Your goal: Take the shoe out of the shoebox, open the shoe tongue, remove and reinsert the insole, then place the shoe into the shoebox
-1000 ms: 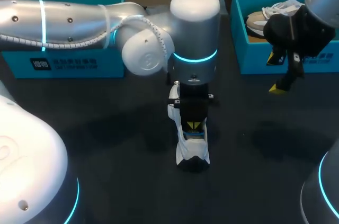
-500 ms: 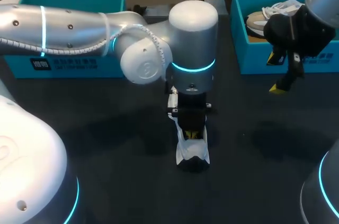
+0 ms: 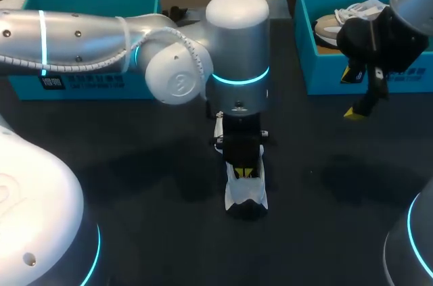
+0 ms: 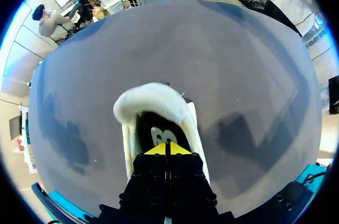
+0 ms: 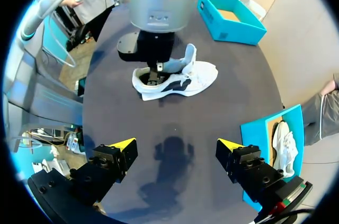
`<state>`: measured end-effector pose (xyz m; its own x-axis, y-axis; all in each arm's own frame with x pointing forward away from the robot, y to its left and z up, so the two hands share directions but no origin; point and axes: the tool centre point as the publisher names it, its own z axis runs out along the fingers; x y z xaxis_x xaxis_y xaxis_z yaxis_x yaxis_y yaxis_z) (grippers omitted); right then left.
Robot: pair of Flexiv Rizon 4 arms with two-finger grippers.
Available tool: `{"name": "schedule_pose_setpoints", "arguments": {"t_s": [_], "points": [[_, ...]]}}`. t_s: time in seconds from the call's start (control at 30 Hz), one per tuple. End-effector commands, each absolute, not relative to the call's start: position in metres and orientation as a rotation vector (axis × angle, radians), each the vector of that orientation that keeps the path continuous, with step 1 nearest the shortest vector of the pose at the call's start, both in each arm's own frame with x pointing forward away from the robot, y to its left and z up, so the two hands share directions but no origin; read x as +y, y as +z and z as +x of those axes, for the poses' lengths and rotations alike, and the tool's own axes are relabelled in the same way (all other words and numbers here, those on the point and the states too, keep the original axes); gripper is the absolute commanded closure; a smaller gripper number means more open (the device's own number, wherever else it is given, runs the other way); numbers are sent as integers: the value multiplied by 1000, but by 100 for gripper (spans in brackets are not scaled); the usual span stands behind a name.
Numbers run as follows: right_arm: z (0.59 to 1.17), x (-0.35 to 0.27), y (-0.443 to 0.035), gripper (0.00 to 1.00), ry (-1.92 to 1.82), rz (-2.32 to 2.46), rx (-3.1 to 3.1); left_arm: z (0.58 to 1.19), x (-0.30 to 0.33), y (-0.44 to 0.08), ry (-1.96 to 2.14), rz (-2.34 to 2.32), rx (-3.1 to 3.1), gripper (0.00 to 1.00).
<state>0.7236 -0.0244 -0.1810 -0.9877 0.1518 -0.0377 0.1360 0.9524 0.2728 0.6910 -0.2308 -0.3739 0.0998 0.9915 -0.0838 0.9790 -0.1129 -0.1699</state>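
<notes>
The table (image 3: 162, 245) was the one piece of furniture worth noting: a broad, dark, matte top, close to black, smooth and plain with no pattern or cloth on it. The light on it was soft rather than harsh. Blurred shadows (image 3: 345, 178) lay over it in a few loose patches, their edges fading into the dark surface.
</notes>
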Motion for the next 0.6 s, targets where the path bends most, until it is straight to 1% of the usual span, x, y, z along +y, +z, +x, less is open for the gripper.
{"name": "schedule_pose_setpoints", "arguments": {"t_s": [0.03, 0.37, 0.6], "points": [[725, -23, -182, 0, 415, 227, 3049, 684, -232, -385, 265, -2293, -2044, 100], [725, -23, -182, 0, 415, 227, 3049, 683, -234, -396, 265, -2304, -2055, 100], [725, -23, -182, 0, 415, 227, 3049, 687, -228, -371, 336, -2315, -2066, 100]]}}
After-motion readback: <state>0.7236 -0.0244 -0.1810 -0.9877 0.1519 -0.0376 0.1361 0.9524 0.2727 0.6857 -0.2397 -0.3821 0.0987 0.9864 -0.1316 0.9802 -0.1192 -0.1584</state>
